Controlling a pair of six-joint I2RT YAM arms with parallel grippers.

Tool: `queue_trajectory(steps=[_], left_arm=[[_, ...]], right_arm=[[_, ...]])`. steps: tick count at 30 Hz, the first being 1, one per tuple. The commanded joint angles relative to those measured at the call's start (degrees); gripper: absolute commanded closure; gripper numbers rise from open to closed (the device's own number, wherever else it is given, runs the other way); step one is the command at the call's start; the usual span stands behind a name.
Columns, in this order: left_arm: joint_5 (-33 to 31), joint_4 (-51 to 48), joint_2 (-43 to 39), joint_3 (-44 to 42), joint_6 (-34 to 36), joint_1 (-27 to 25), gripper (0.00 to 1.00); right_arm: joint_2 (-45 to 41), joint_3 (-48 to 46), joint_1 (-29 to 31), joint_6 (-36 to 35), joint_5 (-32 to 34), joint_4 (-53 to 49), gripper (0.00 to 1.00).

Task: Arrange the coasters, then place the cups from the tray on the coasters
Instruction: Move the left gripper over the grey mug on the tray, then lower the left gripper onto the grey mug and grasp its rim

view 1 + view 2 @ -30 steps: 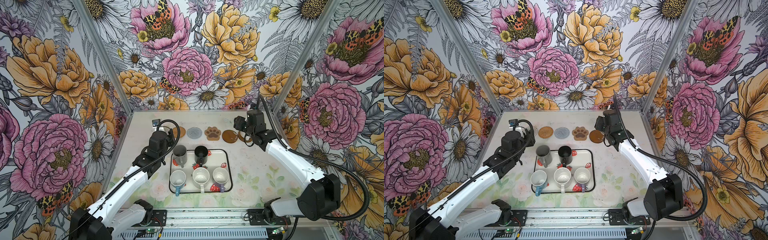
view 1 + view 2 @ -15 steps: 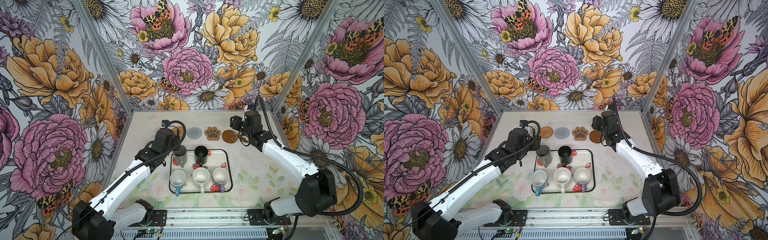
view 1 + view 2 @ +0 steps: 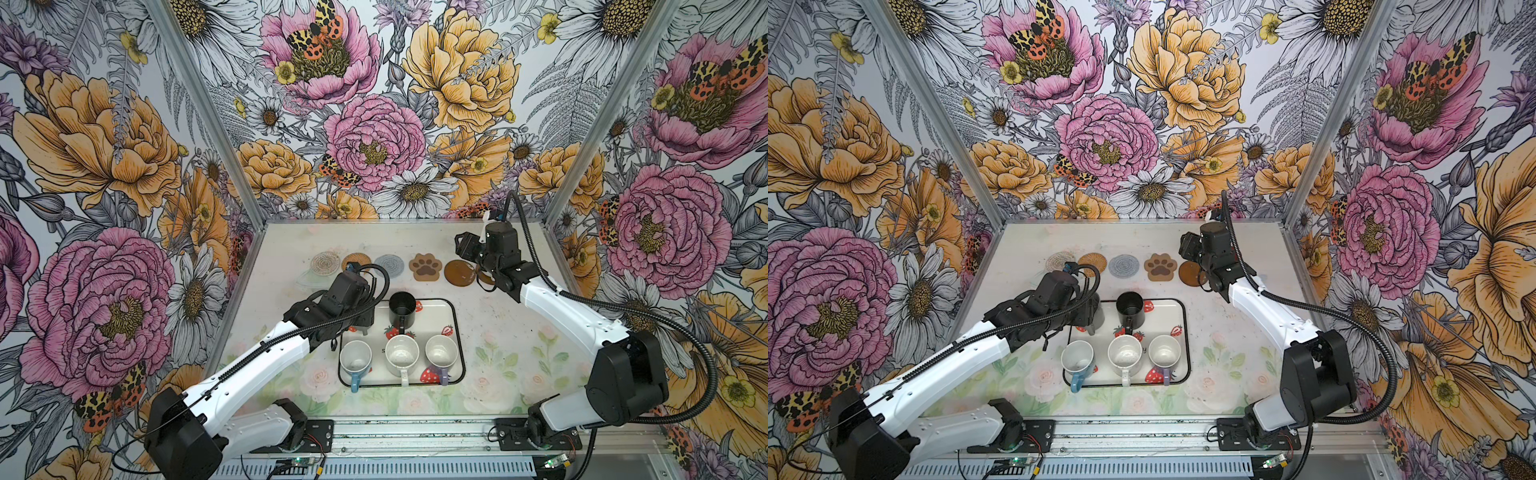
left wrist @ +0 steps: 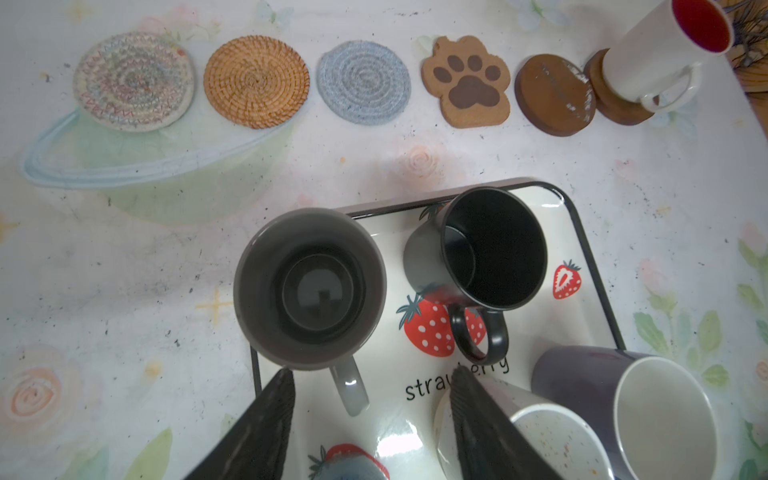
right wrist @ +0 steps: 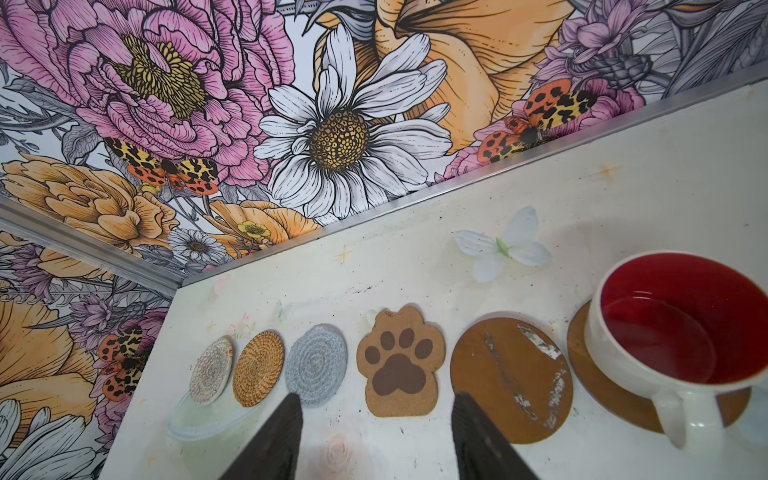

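Several coasters lie in a back row: patterned round [image 3: 325, 262], rattan [image 3: 356, 262], grey woven [image 3: 389, 266], paw [image 3: 425, 267] and a brown disc [image 3: 459, 272]. A white cup with red inside [image 5: 681, 328] stands on another brown disc [image 5: 602, 386]. On the tray [image 3: 457, 332] stand the black [image 3: 402, 309], light blue [image 3: 355, 357], white [image 3: 401, 353] and lilac [image 3: 441, 351] cups. My left gripper [image 4: 370, 374] is open, its fingers either side of the grey cup's [image 4: 309, 286] handle. My right gripper [image 5: 376, 399] hangs open and empty above the paw coaster, left of the red-lined cup.
Flowered walls close in the table on the left, back and right, with metal corner posts [image 3: 552, 199]. Both arm bases [image 3: 291, 428] sit along the front rail. My right forearm [image 3: 569, 311] crosses the table right of the tray.
My left gripper has moved right from beside the tray to over the grey cup, straddling its handle. My right gripper has shifted slightly left, away from the red-lined cup.
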Motion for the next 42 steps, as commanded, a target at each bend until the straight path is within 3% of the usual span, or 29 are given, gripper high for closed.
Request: queue_trajectory(steps=[1, 13, 32, 42], left_arm=[[-1.1, -3.6, -1.9, 1.0, -2.4, -1.1, 0.38], [1.4, -5.1, -0.1, -1.7, -5.2, -1.3, 0.38], [-0.1, -1.6, 8.2, -2.4, -6.8, -1.3, 0.38], [-2.9, 0.9, 11.0, -2.5, -7.2, -0.4, 0.46]], right_arm=[[0.0, -0.4, 0.3, 0.3, -0.7, 1.6, 0.40], [0.8, -0.2, 0.3, 0.4, -1.4, 2.1, 0.40], [2.5, 0.2, 0.1, 0.4, -2.1, 2.5, 0.40], [2.9, 0.4, 0.0, 0.4, -2.4, 2.5, 0.40]])
